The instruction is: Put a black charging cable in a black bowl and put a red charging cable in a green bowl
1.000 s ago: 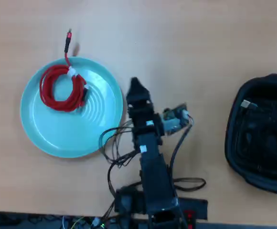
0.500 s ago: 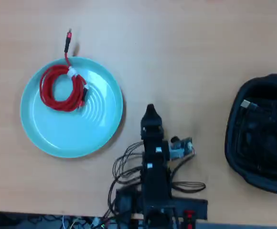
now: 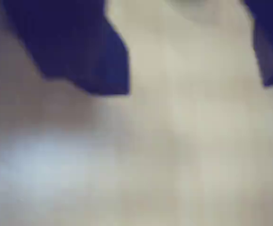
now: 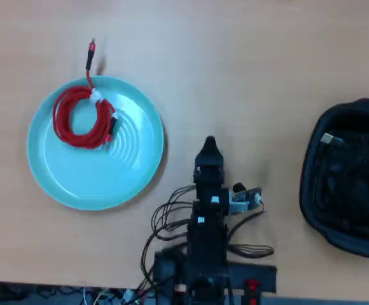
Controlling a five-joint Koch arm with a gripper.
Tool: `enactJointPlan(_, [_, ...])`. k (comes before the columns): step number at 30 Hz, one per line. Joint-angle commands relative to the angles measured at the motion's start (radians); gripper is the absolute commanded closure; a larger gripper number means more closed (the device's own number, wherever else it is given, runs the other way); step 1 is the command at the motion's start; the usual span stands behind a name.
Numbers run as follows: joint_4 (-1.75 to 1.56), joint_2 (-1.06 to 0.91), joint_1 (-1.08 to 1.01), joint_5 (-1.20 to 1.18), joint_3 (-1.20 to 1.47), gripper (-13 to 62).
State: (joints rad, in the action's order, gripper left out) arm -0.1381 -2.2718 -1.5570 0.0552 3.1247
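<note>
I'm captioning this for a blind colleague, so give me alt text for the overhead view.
A red charging cable lies coiled in a green bowl at left, one plug end sticking out over the rim onto the wooden table. The arm's pincer sits empty at centre bottom; a black bowl is at right.

- worktop [image 4: 248, 70]: pale wood-look laminate, smooth, faint sheen
- green bowl [image 4: 76, 184]: smooth glossy turquoise, plastic or glazed, can't tell
- red charging cable [image 4: 76, 121]: matt red sheath, white tie
- black bowl [image 4: 312, 159]: matt black, soft-looking rim
- pincer [image 4: 208, 147]: black plastic, matt
</note>
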Motion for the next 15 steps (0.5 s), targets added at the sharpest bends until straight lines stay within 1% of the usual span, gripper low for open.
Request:
enactJointPlan(1, [0.069,-0.092,0.000,0.000,0.029,21.4])
enactJointPlan(5, [0.147,-0.092,-0.003,0.002,0.029,21.4])
enactJointPlan(15, [0.153,-0.092,-0.002,0.000,0.029,21.4])
